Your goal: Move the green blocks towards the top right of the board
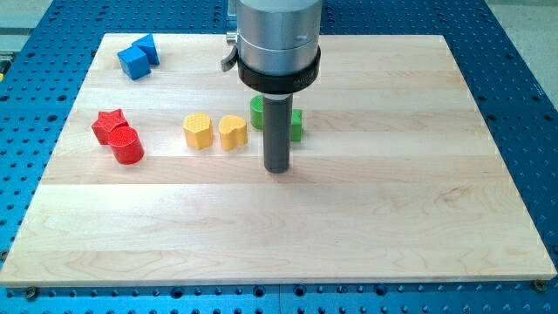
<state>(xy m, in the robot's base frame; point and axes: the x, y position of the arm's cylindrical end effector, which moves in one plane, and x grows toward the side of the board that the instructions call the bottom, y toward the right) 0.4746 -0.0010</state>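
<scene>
Two green blocks sit just above the board's middle, partly hidden behind my rod: one (257,113) shows at the rod's left, the other (296,126) at its right; their shapes cannot be made out. My tip (277,169) rests on the board just below them, toward the view's bottom.
Two yellow blocks, a hexagon (199,131) and a heart (232,133), lie left of the tip. A red star (110,125) and red cylinder (127,146) are at the left. Two blue blocks (139,57) sit at the top left. The wooden board (392,201) lies on a blue perforated table.
</scene>
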